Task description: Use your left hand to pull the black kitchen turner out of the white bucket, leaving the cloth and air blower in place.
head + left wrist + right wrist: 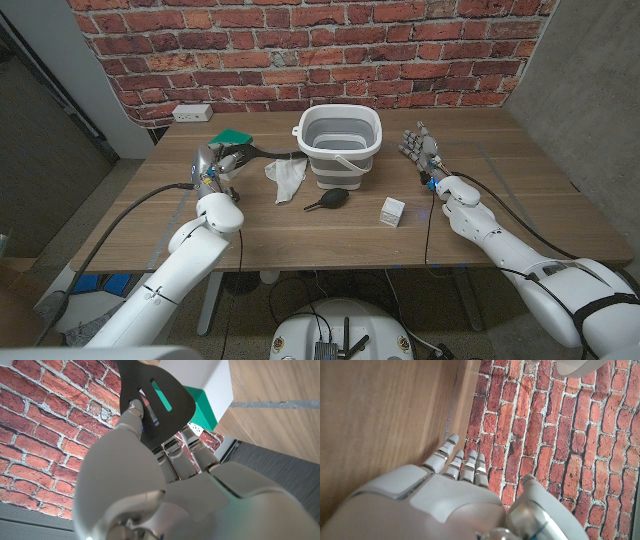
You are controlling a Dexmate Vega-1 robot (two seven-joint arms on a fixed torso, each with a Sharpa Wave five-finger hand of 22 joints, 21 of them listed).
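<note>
My left hand (pixel 213 166) holds the black kitchen turner (pixel 268 153) just above the table, left of the white bucket (pixel 340 160). Its handle points toward the bucket's rim. In the left wrist view the slotted blade (pixel 160 400) lies pinched against my left hand (pixel 165 485), with the brick wall beyond. A white cloth (pixel 287 178) lies on the table in front of the bucket's left side. The black air blower (pixel 328 199) lies just ahead of it. My right hand (pixel 420 148) stands right of the bucket, fingers apart and holding nothing, also seen from its wrist (pixel 455 495).
A green block (pixel 232 137) sits behind my left hand, also seen from the left wrist (pixel 202 402). A small white box (pixel 393 210) stands near the table's front middle. A power strip (pixel 192 113) lies at the back left. The brick wall closes the far side.
</note>
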